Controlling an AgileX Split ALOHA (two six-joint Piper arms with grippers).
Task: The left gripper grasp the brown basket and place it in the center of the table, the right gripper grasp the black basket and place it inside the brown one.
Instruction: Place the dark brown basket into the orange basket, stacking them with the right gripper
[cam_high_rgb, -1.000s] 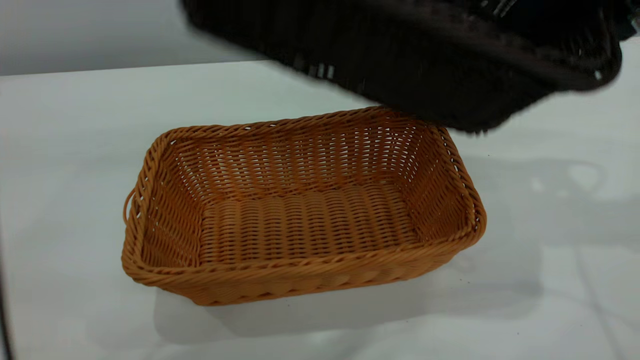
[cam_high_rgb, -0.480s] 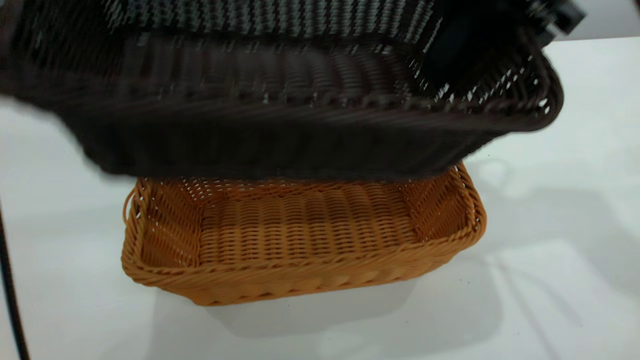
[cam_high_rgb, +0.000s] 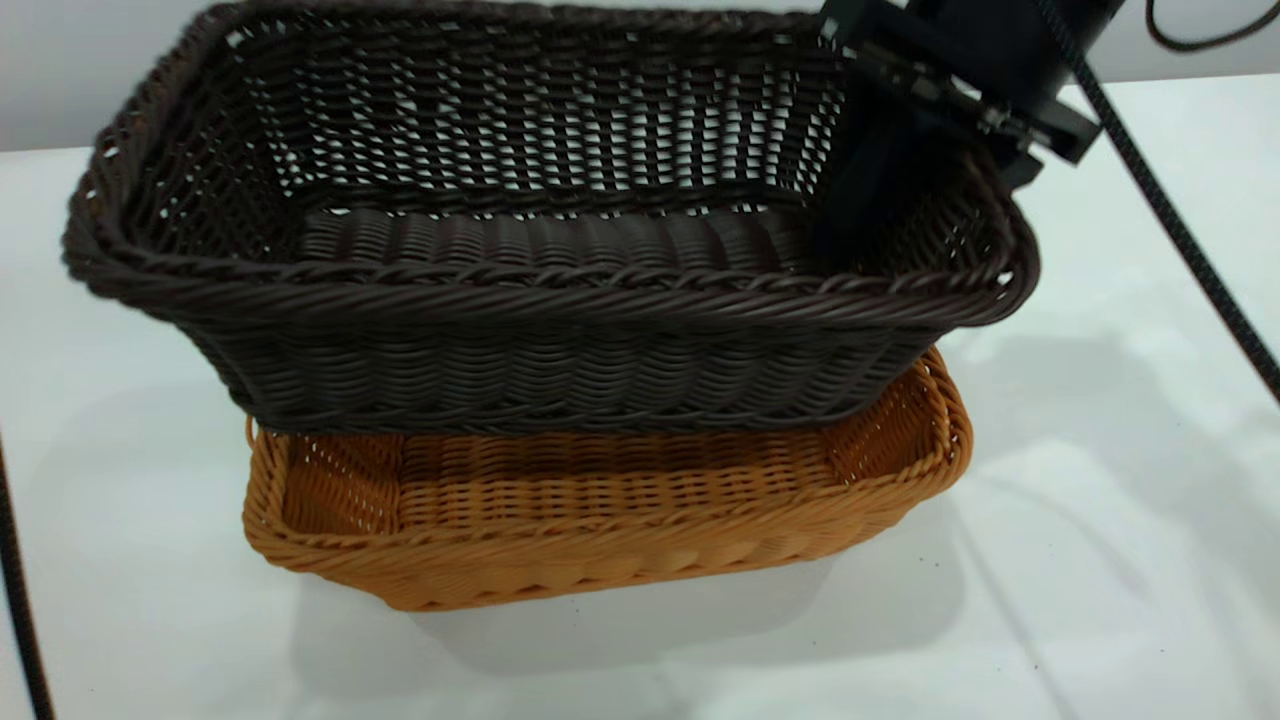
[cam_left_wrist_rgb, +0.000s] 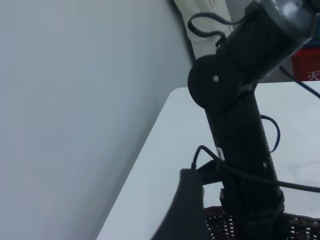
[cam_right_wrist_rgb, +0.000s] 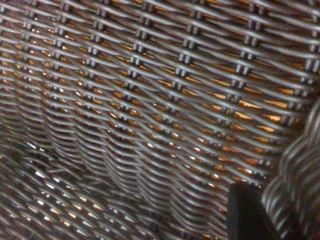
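The black basket (cam_high_rgb: 560, 340) hangs open side up over the brown basket (cam_high_rgb: 600, 540) and hides that basket's far half. Its base is about level with the brown rim; whether the two touch I cannot tell. My right gripper (cam_high_rgb: 900, 210) at the upper right is shut on the black basket's right end wall, with one finger (cam_high_rgb: 860, 180) inside. In the right wrist view that finger (cam_right_wrist_rgb: 250, 215) lies against the dark weave (cam_right_wrist_rgb: 150, 100), and orange shows through the gaps. The brown basket rests on the white table (cam_high_rgb: 1100, 500). The left wrist view looks at the right arm (cam_left_wrist_rgb: 240, 140).
A black braided cable (cam_high_rgb: 1180, 230) runs down the right side of the exterior view. Another cable (cam_high_rgb: 15, 600) hangs at the left edge. A grey wall stands behind the table. A red item (cam_left_wrist_rgb: 307, 65) sits beyond the table's far end in the left wrist view.
The black basket has swung in from the upper right, moving left and down, and now hangs steady over the brown basket. The brown basket has not moved.
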